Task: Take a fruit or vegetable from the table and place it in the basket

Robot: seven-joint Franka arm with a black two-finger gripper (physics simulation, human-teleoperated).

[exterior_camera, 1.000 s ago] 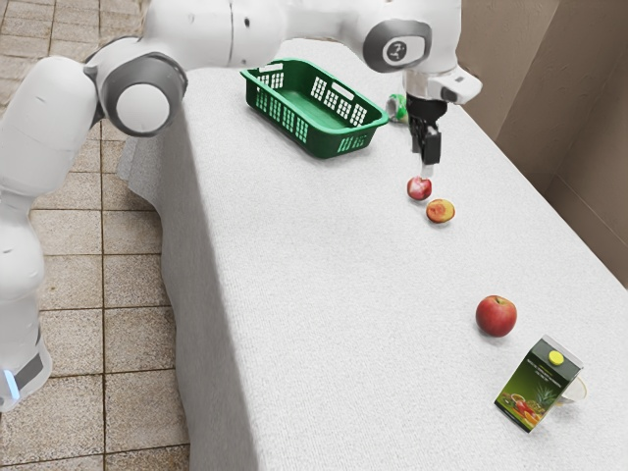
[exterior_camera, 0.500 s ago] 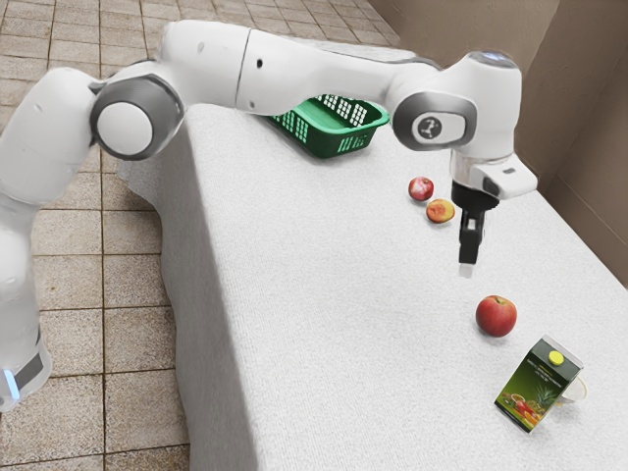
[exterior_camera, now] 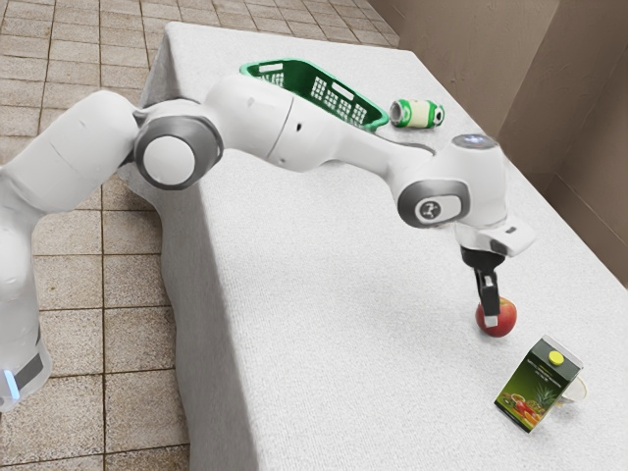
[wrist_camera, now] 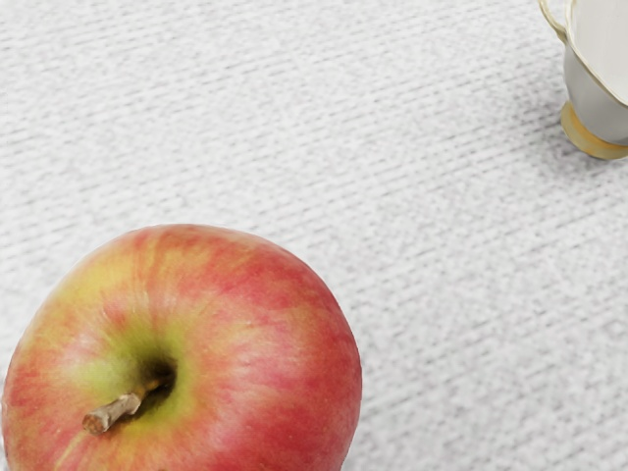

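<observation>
My gripper (exterior_camera: 490, 316) points down at the red apple (exterior_camera: 502, 319), its tip overlapping the apple's left side in the exterior view. Whether it touches the fruit I cannot tell. From the hand's camera, the apple (wrist_camera: 226, 343) looks large and close, with its stem facing up. Beyond my forearm, toward the table's far end, stands the green basket (exterior_camera: 371, 117), partly covered by the arm.
A green juice carton (exterior_camera: 535, 388) stands near the apple, with a white cup (exterior_camera: 578, 391) behind it; the cup (wrist_camera: 599, 93) has a gold base. A green-and-white can (exterior_camera: 417, 114) lies beside the basket on the white-covered table (exterior_camera: 324, 353).
From above the small red fruit and the cut fruit, my hand has travelled to the red apple and lowered. The arm now hides those two fruits, and the can has come into full view.
</observation>
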